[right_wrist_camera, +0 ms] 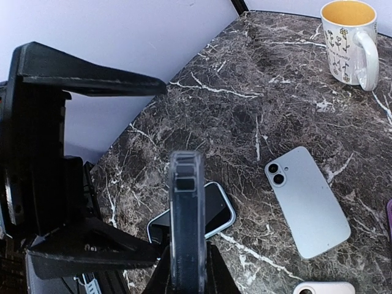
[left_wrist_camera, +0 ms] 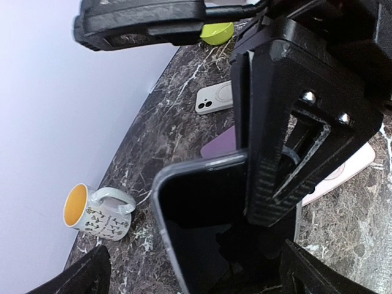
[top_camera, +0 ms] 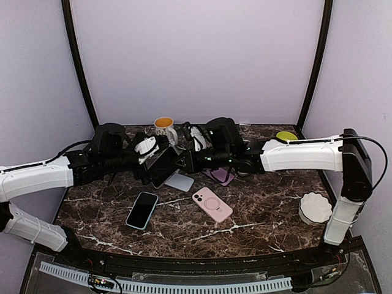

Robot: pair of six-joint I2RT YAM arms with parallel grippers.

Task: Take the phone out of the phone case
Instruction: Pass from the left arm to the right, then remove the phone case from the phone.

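Observation:
A dark-screened phone in a clear phone case (left_wrist_camera: 202,208) hangs above the table between the two arms. My right gripper (right_wrist_camera: 187,272) is shut on the phone case (right_wrist_camera: 187,214), which shows edge-on in the right wrist view. In the left wrist view, one right finger (left_wrist_camera: 275,153) clamps across the case's side. My left gripper (left_wrist_camera: 202,278) stands wide open, its fingers on either side of the phone without touching it. From above, both grippers meet at the table's middle back, left gripper (top_camera: 158,160) facing right gripper (top_camera: 184,162).
On the marble table (top_camera: 263,214) lie a blue-cased phone (top_camera: 142,209), a pink case (top_camera: 212,204), a pale grey-blue case (top_camera: 179,181) and a purple case (top_camera: 220,176). A mug (top_camera: 164,128) and a green bowl (top_camera: 286,135) stand at the back. A white round object (top_camera: 315,208) sits right.

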